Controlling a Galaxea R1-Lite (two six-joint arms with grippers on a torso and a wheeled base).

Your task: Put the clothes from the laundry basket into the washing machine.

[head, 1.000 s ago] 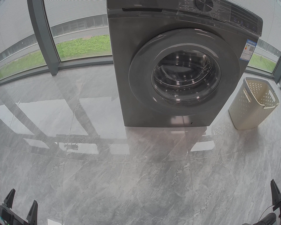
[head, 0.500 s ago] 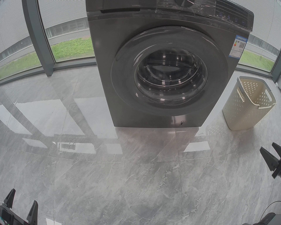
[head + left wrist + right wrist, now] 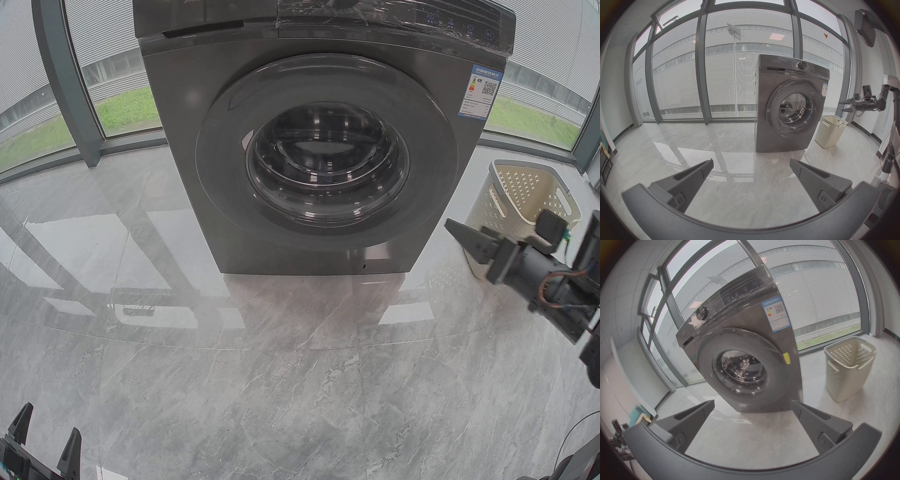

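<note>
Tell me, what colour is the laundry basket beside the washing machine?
The laundry basket is cream, with small holes in its walls. The right wrist view shows it best.

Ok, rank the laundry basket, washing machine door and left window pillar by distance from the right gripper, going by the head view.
1. Laundry basket, on the right, close by the right gripper.
2. Washing machine door, centre.
3. Window pillar, far left.
</note>
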